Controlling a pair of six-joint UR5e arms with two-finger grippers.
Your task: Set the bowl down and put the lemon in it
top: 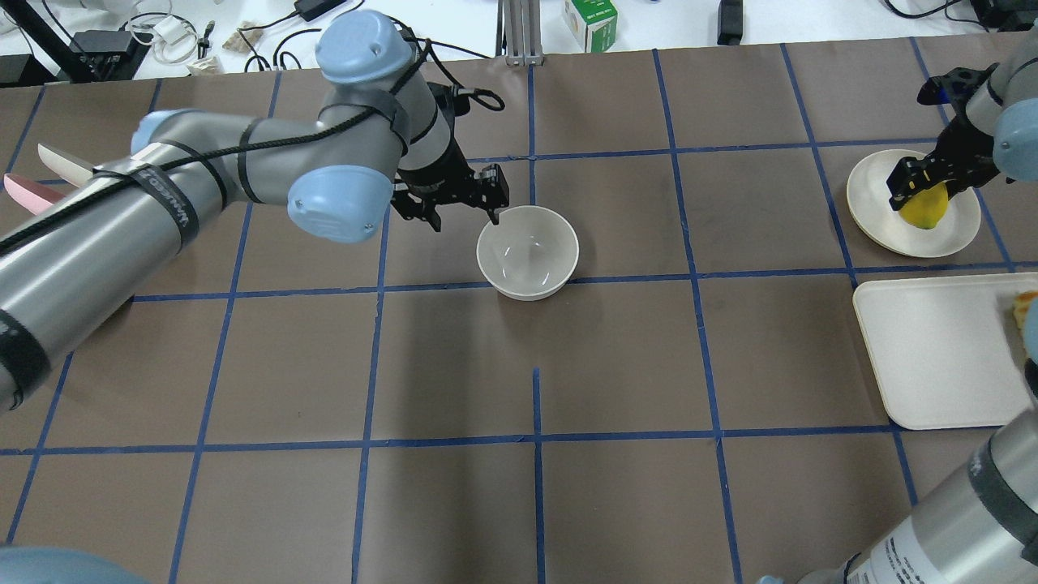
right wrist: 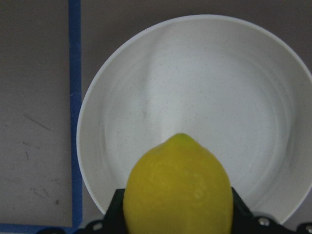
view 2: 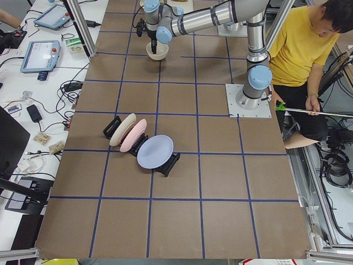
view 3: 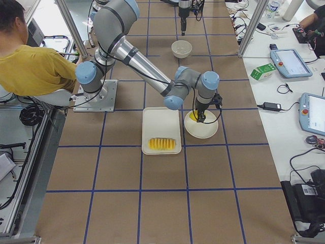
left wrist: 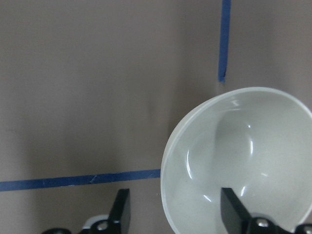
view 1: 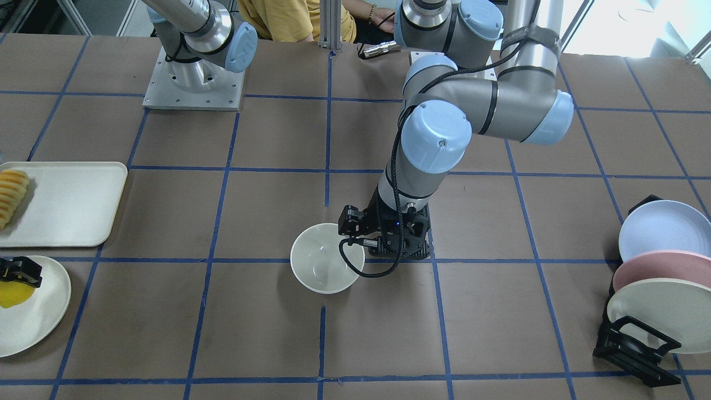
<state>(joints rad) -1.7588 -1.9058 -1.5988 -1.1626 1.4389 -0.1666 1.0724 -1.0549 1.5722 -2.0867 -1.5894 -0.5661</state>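
Clock bearings are read on the overhead view. Item 1, bowl (top: 528,251): off-white, glossy, deep-sided; stands upright, mouth up, on the brown table (top: 616,503) close to its middle, on a blue tape line. Item 2, left gripper (left wrist: 175,217): positioned at the bowl's 10 o'clock rim, jaws parted wide, with one finger (left wrist: 233,210) over the inside of the bowl and the other outside it; the rim passes between them and neither finger visibly presses on it. Item 3, lemon (right wrist: 178,187): bright yellow, pointed tip forward, well apart from the bowl at about its 3 o'clock, over the near edge of the flat plate (top: 949,235); whether it touches that plate cannot be told. Item 4, right gripper (top: 924,191): jaws closed against the two sides of the lemon, gripping it. Item 5, tray (top: 932,357): cream, rectangular, just beside the flat plate at its 6 o'clock, carrying sliced food (view 1: 12,197), striped yellow-orange, at its outer end. Item 6, rack (view 1: 639,344): black, well apart from the bowl at its 9 o'clock, holding the racked plates (view 1: 655,269) on edge, one pale blue, one pink, one cream.
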